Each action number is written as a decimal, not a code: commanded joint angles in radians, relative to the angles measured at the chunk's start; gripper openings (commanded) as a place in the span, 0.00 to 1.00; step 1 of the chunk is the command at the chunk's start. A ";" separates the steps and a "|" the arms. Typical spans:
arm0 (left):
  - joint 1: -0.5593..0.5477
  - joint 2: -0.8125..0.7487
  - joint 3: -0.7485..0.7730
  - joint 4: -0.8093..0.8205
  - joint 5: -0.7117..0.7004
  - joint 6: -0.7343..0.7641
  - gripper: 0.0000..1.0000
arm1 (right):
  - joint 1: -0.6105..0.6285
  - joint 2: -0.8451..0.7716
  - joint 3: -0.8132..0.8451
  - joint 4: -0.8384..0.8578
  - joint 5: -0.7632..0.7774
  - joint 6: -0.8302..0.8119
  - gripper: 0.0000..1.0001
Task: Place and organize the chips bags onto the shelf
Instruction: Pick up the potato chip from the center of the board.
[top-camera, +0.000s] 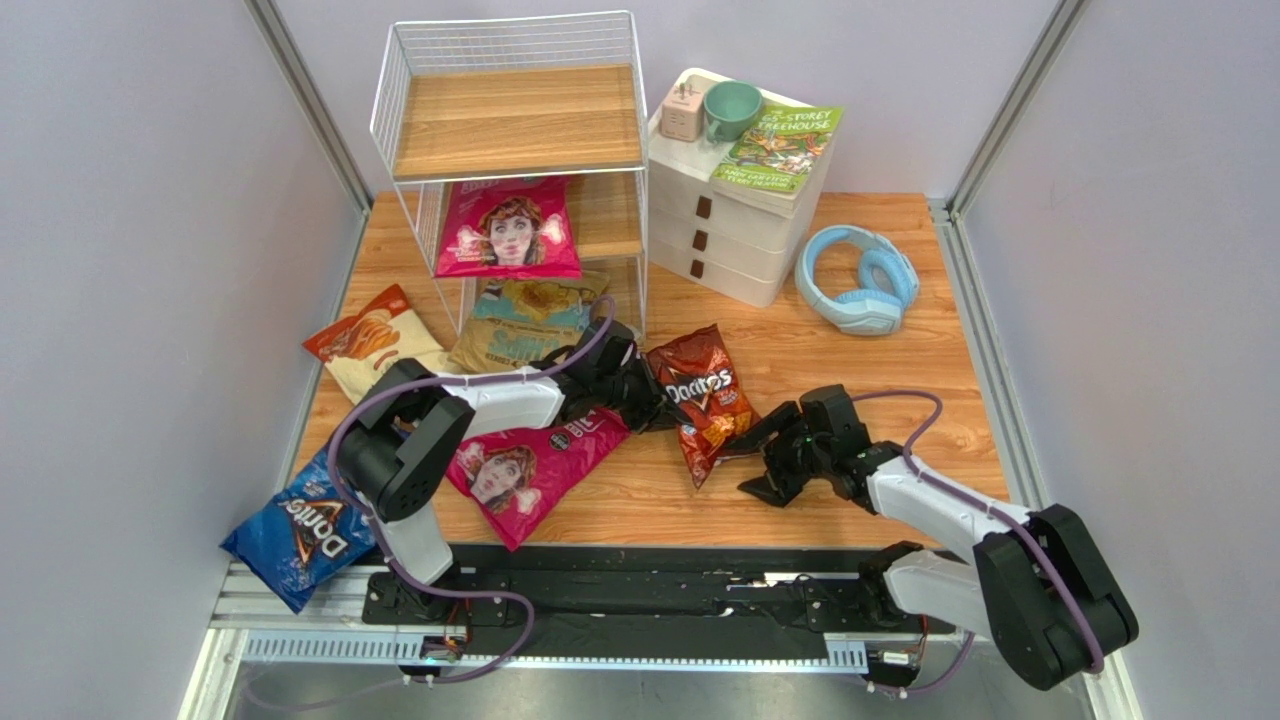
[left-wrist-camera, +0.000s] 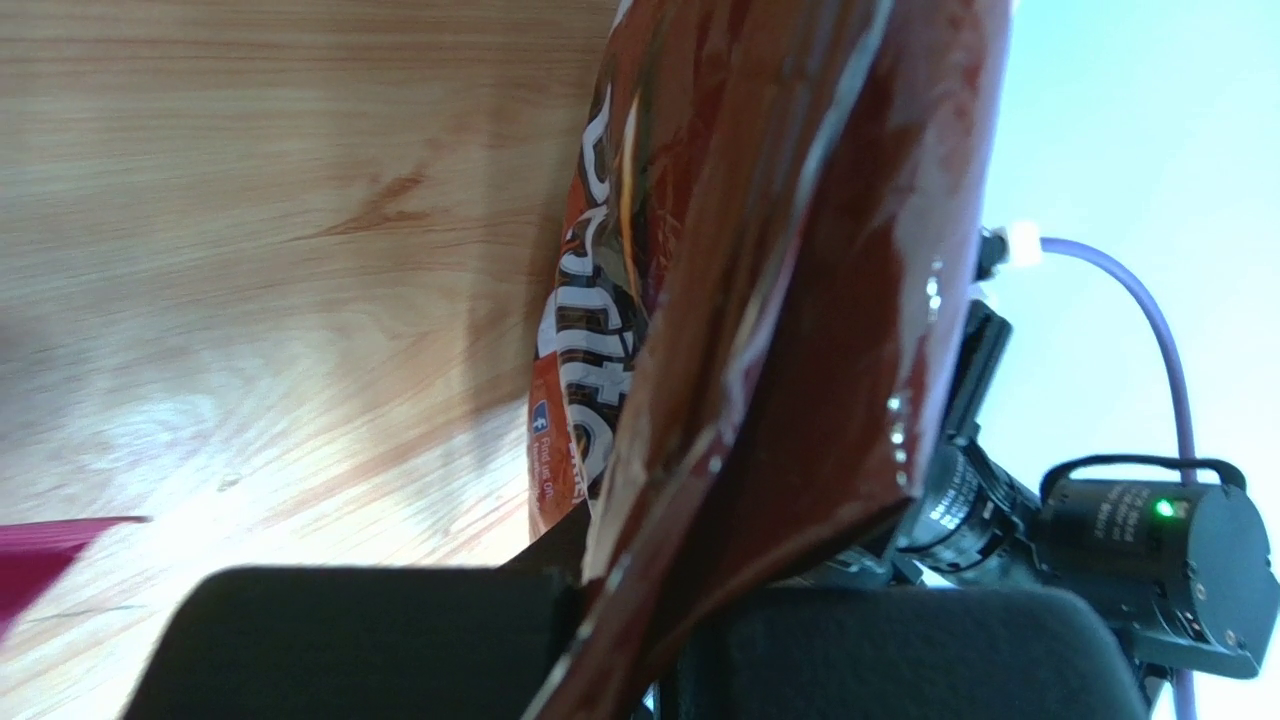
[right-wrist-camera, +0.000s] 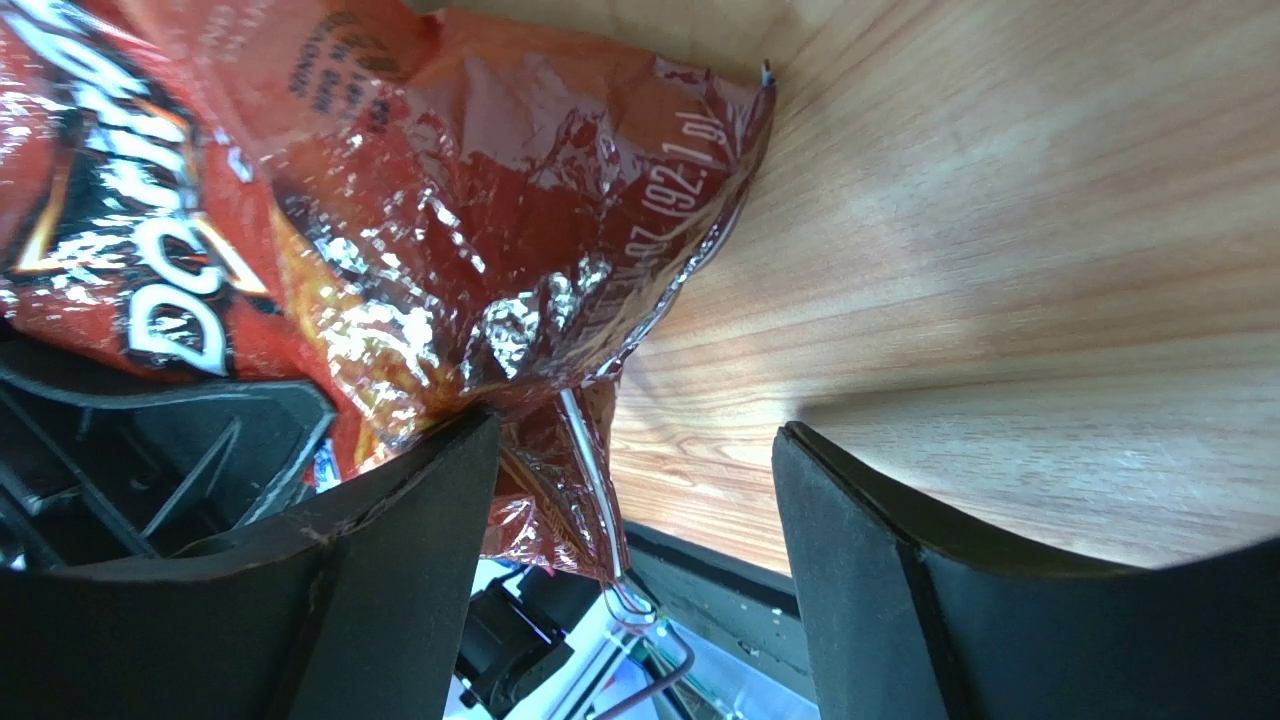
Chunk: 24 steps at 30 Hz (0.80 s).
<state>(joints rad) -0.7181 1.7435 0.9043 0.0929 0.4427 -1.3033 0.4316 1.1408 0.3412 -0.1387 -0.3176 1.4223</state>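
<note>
My left gripper (top-camera: 643, 393) (left-wrist-camera: 616, 608) is shut on the left edge of the red Doritos bag (top-camera: 702, 399) (left-wrist-camera: 781, 285), which lies mid-table. My right gripper (top-camera: 763, 459) (right-wrist-camera: 631, 495) stands open at that bag's near corner (right-wrist-camera: 451, 225); the crinkled corner rests against its left finger (right-wrist-camera: 398, 555) and reaches into the gap. The shelf (top-camera: 519, 143) stands at the back. A magenta bag (top-camera: 508, 228) sits on its middle tier and a tan-and-teal bag (top-camera: 526, 323) at its foot. On the table lie another magenta bag (top-camera: 529, 468), an orange-and-cream bag (top-camera: 365, 342) and a blue Doritos bag (top-camera: 308, 528).
A white drawer unit (top-camera: 736, 225) stands right of the shelf, carrying a green book (top-camera: 781, 146), a green mug (top-camera: 733, 108) and a small pink item (top-camera: 684, 108). Blue headphones (top-camera: 857, 278) lie at the back right. The table's near edge and a black rail (top-camera: 661, 578) run below my arms.
</note>
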 joint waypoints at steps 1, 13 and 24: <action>0.022 0.014 -0.041 -0.030 0.050 0.001 0.00 | 0.022 -0.056 0.018 -0.019 0.071 0.035 0.74; 0.037 0.060 -0.090 -0.002 0.088 -0.025 0.00 | 0.096 0.000 -0.021 0.051 0.101 0.144 0.73; 0.052 0.007 -0.113 -0.053 0.071 0.035 0.00 | 0.150 0.184 0.028 0.159 0.130 0.150 0.73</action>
<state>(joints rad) -0.6685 1.7924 0.8101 0.0776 0.5148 -1.3025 0.5629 1.2625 0.3550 0.0055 -0.2523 1.5734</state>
